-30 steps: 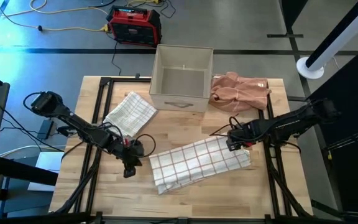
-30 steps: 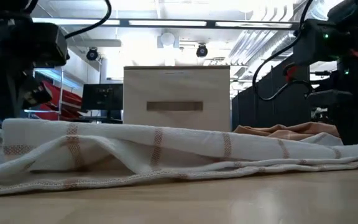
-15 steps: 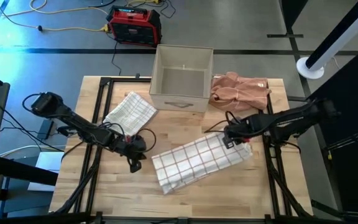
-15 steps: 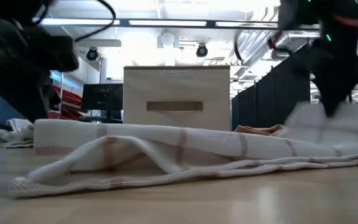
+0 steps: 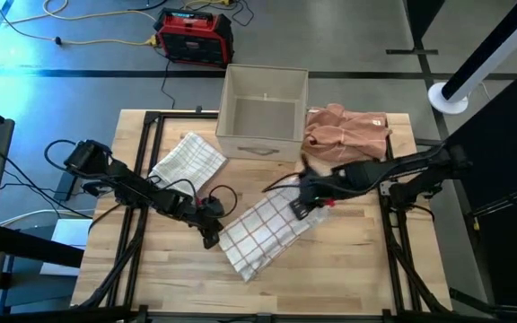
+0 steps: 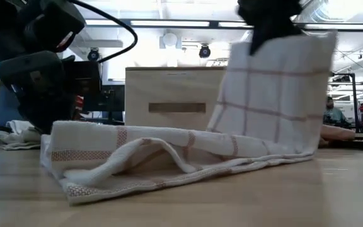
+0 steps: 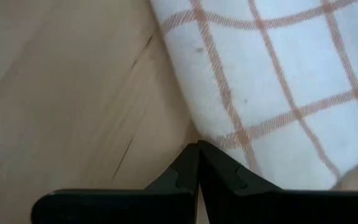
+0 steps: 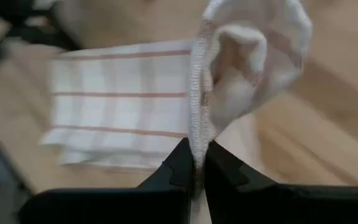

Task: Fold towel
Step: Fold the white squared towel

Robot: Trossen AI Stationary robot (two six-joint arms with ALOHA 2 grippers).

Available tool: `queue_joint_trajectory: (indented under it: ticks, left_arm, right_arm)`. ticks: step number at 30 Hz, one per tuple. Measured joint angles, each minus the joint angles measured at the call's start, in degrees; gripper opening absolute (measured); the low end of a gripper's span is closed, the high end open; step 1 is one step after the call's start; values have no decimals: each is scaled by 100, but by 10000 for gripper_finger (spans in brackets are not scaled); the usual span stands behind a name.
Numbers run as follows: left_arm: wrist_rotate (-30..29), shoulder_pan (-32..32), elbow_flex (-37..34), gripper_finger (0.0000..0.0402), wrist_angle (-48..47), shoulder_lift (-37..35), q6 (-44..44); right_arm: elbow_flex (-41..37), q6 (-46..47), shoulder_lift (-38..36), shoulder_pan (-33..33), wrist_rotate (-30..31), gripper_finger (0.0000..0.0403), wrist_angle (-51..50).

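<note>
Claw status, right arm: the right claw (image 5: 300,205) is clamped on one edge of the checked towel (image 5: 263,235) and holds that edge raised above the desk (image 5: 366,269), over the middle of the work area. In the low view the lifted portion hangs as a near-vertical sheet; the remainder lies bunched on the desk surface in front of the box (image 5: 260,112).

Claw status, left arm: the left claw (image 5: 210,235) sits low at the towel's opposite end, fingers pressed together. The left wrist view shows the fingertips at the cloth edge; whether any fabric is pinched between them cannot be determined.

Other items, by size: a tan cloth (image 5: 344,128) lies beside the box, and a second checked towel (image 5: 186,161) lies near the left arm, clear of the work.

Assessed step: the raised edge is being carried across toward the opposite end to form a fold.

Failure risks:
- The right grip appears to hold only a narrow bunch of hem; drag from the resting cloth could pull it free.
- If the left end is not anchored, the whole towel may slide instead of doubling over.
- The bunched lower layer may trap wrinkles and produce a skewed fold.
</note>
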Motion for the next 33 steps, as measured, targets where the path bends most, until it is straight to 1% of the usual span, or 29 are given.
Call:
queue_joint_trajectory:
  ticks: [3,7,11,16,22,26,28,29,31,33]
  left_arm:
    - [-60,-2,4,0,64,55,-2]
    - [-120,-4,4,0,50,50,-5]
    - [-207,-4,4,0,20,52,-8]
    - [-238,25,7,0,-151,55,-8]
    - [-222,31,1,0,-158,55,-28]
    - [80,33,-4,0,-266,-74,-109]
    - [317,-60,8,0,-608,-311,-136]
    - [404,-154,60,0,-953,-480,-181]
    - [547,-375,220,0,-1827,-838,-290]
    - [481,-656,498,0,-2688,-1177,-416]
  right_arm:
    - [162,-276,521,36,-430,10,906]
    - [390,-670,1217,28,-1089,10,1879]
    - [656,-971,1830,14,-1845,10,2585]
    - [803,-1055,2355,13,-2579,10,3548]
    - [807,-964,2763,16,-2939,10,4617]
    - [807,-1002,2766,19,-2914,10,4616]
    - [802,-1001,2725,19,-2876,10,4468]
    - [802,-994,2707,18,-2874,10,4475]
    - [802,-949,2671,16,-2876,10,4440]
    - [805,-964,2667,16,-2866,10,4349]
